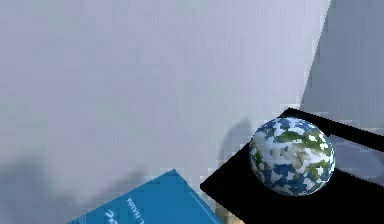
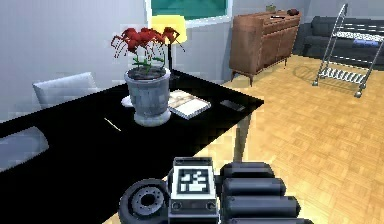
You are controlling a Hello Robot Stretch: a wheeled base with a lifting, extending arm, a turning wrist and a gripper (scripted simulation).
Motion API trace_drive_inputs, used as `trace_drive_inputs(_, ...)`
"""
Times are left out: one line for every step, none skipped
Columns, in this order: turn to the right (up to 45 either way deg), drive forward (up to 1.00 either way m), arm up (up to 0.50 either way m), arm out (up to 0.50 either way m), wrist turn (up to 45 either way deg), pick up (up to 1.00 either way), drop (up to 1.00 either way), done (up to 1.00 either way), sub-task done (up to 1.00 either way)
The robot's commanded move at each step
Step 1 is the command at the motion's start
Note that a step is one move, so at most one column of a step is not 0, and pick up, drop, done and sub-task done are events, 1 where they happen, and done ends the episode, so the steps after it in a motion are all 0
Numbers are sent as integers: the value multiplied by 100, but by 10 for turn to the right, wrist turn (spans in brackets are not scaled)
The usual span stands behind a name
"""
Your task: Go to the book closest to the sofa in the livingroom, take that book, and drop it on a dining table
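Gripper (image 2: 146, 204) low at 6 o'clock; cannot tell finger spread or load. Dining table (image 2: 70, 130) at 11 o'clock: likely drop step, next reach over it.

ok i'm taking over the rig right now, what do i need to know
Gripper: at the arm side view's bottom edge, by the black table; cannot tell whether it holds anything.
Book: a blue book-like slab at the forward view's bottom, left of the globe.
Done: robot is at a table.
Left: confirm the book is in hand, drop it on the table.
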Motion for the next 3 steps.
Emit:
trace_drive_inputs(0,0,0,48,0,0,0,0,0)
trace_drive_inputs(0,0,0,0,390,0,0,0,0)
trace_drive_inputs(0,0,-32,0,0,0,0,0,0)
